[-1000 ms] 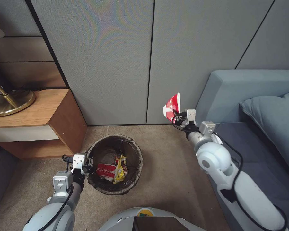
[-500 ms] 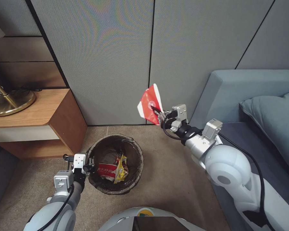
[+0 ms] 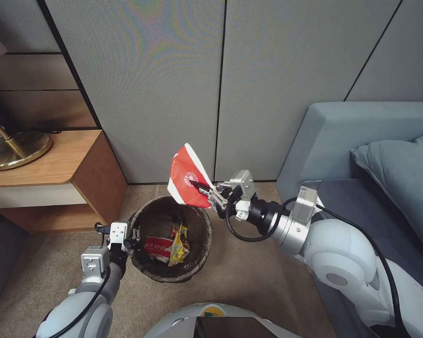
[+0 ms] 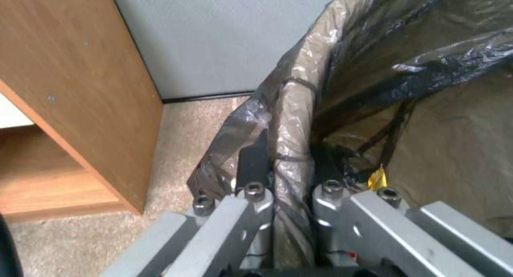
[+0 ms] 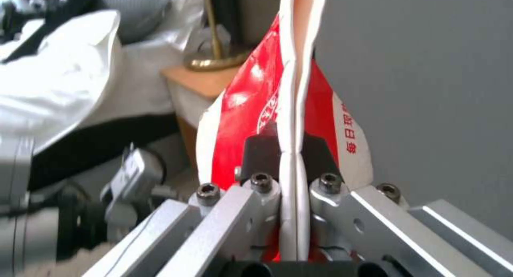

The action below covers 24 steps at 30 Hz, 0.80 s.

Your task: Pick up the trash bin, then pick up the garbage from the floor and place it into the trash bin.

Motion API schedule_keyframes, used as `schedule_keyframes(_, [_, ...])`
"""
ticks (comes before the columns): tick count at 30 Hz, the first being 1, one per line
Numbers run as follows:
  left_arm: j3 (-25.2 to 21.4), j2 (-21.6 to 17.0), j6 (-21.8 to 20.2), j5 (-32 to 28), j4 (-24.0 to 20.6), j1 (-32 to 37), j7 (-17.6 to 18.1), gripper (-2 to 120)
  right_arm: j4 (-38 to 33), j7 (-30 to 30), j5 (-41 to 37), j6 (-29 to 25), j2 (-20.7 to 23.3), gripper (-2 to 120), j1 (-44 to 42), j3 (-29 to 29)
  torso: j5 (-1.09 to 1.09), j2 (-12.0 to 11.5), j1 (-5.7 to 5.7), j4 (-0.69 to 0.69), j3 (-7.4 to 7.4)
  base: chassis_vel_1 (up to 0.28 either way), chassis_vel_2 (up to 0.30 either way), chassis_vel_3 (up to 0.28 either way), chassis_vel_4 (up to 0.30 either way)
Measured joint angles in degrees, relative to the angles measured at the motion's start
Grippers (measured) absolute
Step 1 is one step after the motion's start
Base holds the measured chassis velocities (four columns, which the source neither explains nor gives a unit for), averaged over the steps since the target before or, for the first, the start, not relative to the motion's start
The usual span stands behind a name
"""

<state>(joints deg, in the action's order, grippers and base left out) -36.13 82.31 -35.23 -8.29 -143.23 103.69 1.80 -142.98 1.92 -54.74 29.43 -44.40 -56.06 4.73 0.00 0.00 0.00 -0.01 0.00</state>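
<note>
Room to move: the trash bin (image 3: 171, 239) stands on tan carpet (image 3: 249, 267), hemmed by a wooden side table (image 3: 56, 178) on the robot's left, a grey panelled wall (image 3: 174, 94) behind and a blue-grey sofa (image 3: 362, 141) on the right. Bare carpet lies between bin and sofa.
Left gripper (image 3: 135, 234): low at the bin's left rim. In the left wrist view the left gripper (image 4: 291, 176) is clenched on the rim, one finger outside the wall and one inside, the folded bag liner (image 4: 291, 108) pinched between them.
Right gripper (image 3: 206, 190): raised over the bin's far right edge, arm reaching in from the sofa side. It grasps a flattened red-and-white paper cup (image 3: 188, 176); in the right wrist view the right gripper (image 5: 288, 156) has its dark pads pressed on either side of the cup (image 5: 251, 104), which stands up thin between them.
Cup's place: in the air, above the bin's back rim, not touching it.
Bin contents: a red-and-white cup or wrapper (image 3: 156, 249) and a yellow snack wrapper (image 3: 177, 244) lie on the dark liner at the bottom.
Writing: the held cup bears a round white emblem and red characters on its white band; the red piece in the bin carries white characters. I cannot read either.
Side table: a brass lamp base (image 3: 14, 148) sits on top.
</note>
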Motion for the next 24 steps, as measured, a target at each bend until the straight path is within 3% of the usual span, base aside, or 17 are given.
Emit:
schedule_keyframes(16, [0.25, 0.23, -0.34, -0.25, 0.00, -1.20, -0.02, 2, 2.22, 0.31, 1.24, 1.78, 1.88, 0, 6.69, -12.62, 0.00, 0.00, 0.00, 0.01, 0.00, 0.000, 0.000, 0.000, 0.000])
schedule_keyframes(23, [0.27, 0.22, -0.36, -0.40, 0.00, -1.19, -0.03, 2, 2.74, 0.16, 2.82, 3.38, 2.29, -2, 6.90, -13.65, 0.00, 0.00, 0.00, 0.00, 0.00, 0.000, 0.000, 0.000, 0.000])
schedule_keyframes(24, [0.26, 0.21, -0.36, -0.45, 0.00, -1.21, -0.03, 2, 2.69, 0.20, 2.85, 4.11, 2.26, 3, 6.93, -13.56, 0.00, 0.00, 0.00, 0.01, 0.00, 0.000, 0.000, 0.000, 0.000])
